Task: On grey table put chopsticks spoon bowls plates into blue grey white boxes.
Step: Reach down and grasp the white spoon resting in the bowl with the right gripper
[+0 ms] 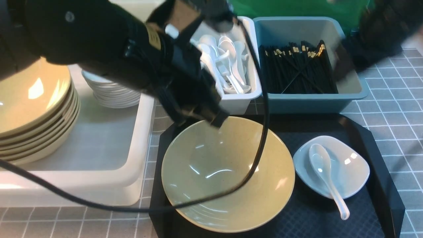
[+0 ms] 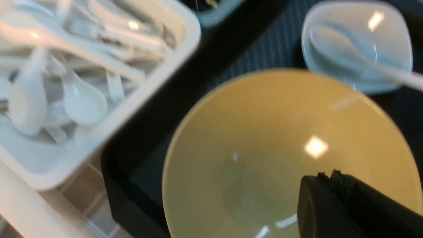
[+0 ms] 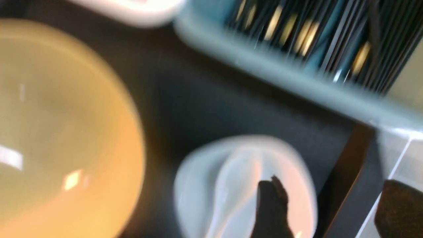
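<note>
Grey table (image 1: 396, 109), tiled grid. Large translucent tub (image 1: 142, 132) on the robot's left holds a stack of bowls (image 1: 33, 99) and stacked plates (image 1: 109, 92).

Black tray (image 1: 297, 224) sits centre. On it are 1 loose bowl (image 1: 205, 158) and, just beside it, 1 plate (image 1: 350, 165) with 1 spoon (image 1: 322, 165) lying in it, handle past the rim.
- Loose bowl: glazed, rigid, probably heavy, slick and breakable; pinch at the rim.
- Plate and spoon: light and slippery; the spoon handle is the obvious hold.

White box (image 1: 241, 99) is full of spoons, and the blue-grey box (image 1: 307, 102) holds chopsticks (image 1: 297, 72).

Left gripper (image 1: 216, 119) hangs over the loose bowl's far rim, jaws clenched, empty. Right gripper (image 3: 330, 198) is aimed at the plate, jaws apart, nothing between.

Cable (image 1: 261, 132) crosses over the loose bowl, a likely snag.
</note>
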Robot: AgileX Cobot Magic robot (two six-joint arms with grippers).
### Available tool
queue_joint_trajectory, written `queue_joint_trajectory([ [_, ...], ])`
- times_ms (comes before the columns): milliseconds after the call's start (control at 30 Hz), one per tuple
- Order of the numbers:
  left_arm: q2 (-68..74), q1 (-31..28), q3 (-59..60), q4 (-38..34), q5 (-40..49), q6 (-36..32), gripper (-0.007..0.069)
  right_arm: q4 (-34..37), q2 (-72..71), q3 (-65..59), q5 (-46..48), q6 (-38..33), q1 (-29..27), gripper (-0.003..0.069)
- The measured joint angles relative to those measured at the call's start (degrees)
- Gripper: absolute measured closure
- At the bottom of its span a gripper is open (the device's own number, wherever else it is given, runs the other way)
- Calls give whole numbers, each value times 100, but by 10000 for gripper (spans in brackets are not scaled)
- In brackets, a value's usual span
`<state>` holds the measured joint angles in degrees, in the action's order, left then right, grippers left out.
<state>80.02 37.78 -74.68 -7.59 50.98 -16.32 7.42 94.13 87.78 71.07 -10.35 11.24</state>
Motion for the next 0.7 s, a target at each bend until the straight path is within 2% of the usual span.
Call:
queue_joint_trajectory([
  [167,0,0,14,-98,250,-472,633,-15,-659,-1583,-176,18,376,239],
  [300,0,0,14,-428,245,-767,633,-9,-643,-2459,-855,153,714,253],
  [500,0,0,14,-980,245,-1184,633,-97,-267,-2866,-1702,475,760,260],
  [700,0,0,14,-1095,245,-1317,633,-138,199,-2873,-2232,719,760,262],
])
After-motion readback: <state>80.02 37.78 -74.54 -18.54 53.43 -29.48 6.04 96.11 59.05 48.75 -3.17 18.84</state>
